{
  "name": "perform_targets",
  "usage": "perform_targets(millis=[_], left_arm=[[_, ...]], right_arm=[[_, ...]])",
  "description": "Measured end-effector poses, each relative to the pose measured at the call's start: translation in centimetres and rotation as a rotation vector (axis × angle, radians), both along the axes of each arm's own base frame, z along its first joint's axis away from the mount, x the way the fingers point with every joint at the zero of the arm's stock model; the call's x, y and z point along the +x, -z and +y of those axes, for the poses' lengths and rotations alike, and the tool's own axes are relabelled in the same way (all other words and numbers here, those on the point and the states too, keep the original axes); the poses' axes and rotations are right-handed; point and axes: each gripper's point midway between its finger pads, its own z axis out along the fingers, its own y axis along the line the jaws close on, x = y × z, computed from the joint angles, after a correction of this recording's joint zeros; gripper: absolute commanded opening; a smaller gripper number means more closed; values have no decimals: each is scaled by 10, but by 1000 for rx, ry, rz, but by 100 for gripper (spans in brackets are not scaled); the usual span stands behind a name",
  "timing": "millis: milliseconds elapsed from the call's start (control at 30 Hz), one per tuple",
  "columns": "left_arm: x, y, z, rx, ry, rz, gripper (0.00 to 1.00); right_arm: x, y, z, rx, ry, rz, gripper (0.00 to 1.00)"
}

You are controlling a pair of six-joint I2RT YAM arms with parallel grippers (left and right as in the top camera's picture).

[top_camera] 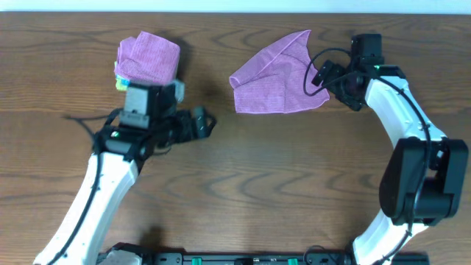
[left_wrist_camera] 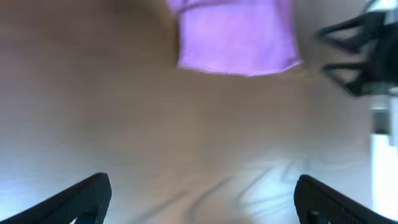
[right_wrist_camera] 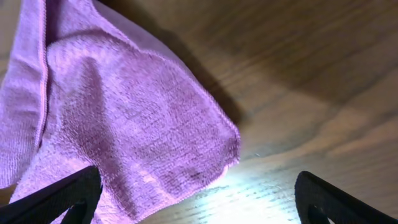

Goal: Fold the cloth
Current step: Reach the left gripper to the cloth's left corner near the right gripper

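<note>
Purple cloth (top_camera: 274, 79) beside wide-spread right tool (top_camera: 316, 78)

cloth (right_wrist_camera: 118, 118): woven microfibre — nubbly, matt, stitched hem | table (right_wrist_camera: 323, 81): wood grain, smooth — faint sheen under light

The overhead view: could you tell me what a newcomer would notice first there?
A crumpled purple cloth lies mid-table toward the far edge, with the open right gripper at its right corner. A second purple cloth, folded, sits far left, just beyond the left arm.
</note>
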Motion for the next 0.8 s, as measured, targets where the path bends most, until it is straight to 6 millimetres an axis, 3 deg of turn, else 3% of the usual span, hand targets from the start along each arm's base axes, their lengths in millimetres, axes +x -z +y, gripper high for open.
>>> perform_targets(millis=[200, 367, 500, 800], left_arm=[[44, 5, -21, -149, -97, 5, 95], [65, 44, -42, -248, -155, 139, 95], [69, 66, -60, -294, -159, 206, 95], [70, 80, -71, -304, -187, 252, 95]], right_arm=[[3, 12, 4, 37, 18, 16, 89], [4, 16, 6, 52, 26, 22, 86], [3, 19, 6, 54, 27, 30, 85], [2, 37, 7, 58, 31, 66, 82]])
